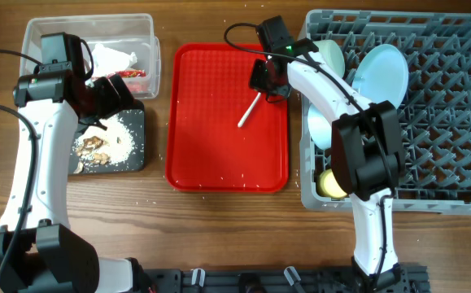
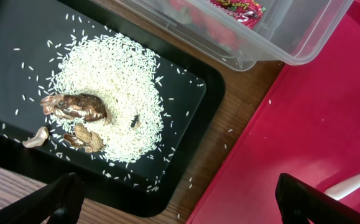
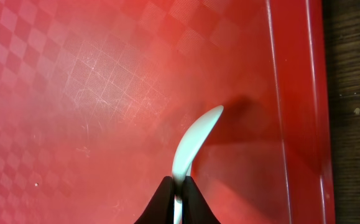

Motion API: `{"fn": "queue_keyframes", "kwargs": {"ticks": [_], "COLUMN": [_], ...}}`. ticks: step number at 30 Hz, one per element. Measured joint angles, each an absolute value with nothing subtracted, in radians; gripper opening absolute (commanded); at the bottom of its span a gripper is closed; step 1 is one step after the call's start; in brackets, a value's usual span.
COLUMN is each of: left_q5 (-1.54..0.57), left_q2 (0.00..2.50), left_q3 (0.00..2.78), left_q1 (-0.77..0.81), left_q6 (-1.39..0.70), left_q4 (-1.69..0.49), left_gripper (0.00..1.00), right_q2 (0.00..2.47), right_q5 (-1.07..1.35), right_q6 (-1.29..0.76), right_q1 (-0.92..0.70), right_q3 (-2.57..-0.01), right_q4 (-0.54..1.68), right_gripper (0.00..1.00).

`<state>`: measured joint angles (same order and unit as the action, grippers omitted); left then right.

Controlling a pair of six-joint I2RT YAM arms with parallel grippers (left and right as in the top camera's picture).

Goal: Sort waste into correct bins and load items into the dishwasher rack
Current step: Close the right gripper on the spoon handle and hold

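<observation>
1. My right gripper [image 3: 178, 196] is pinched shut on one end of the white plastic utensil [image 3: 195, 140]. I cannot tell whether it is the spoon or the fork.
2. The utensil's free end slants away from the fingers over the red serving tray [image 1: 211, 122], near the tray's right rim. I cannot tell whether that end touches the tray.
3. My left gripper [image 2: 180, 208] hangs with jaws wide and nothing between them, over the edge of the black tray [image 2: 18, 37].
4. In that tray, the rice crumbs [image 2: 117, 93] lie heaped around the brown food bits [image 2: 77, 107].
5. The clear tub [image 1: 36, 37] sits just behind the black tray and holds the wrapper [image 1: 113, 59].
6. The dishwasher rack [image 1: 447, 98] stands just right of the red tray. It carries the plate [image 1: 381, 73] and the yellow cup [image 1: 329, 183].
</observation>
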<state>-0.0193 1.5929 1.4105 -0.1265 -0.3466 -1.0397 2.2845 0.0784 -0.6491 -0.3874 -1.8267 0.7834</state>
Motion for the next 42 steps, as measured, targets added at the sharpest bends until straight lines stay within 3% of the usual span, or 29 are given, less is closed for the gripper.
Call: {"fn": "queue_keyframes", "kwargs": {"ticks": [42], "left_q5": [-0.019], "left_q2": [1.593], "left_q3": [1.411], "left_q1": [-0.126], "left_q6": [-0.347], "left_q4": [-1.04], "left_gripper": [1.0], "right_q2": [2.284], "right_q5": [0.079], "right_q6": [-0.649], "right_q1": [-0.387], "right_q3": [-1.827], "right_q4": [0.783], "right_gripper": [0.04]}}
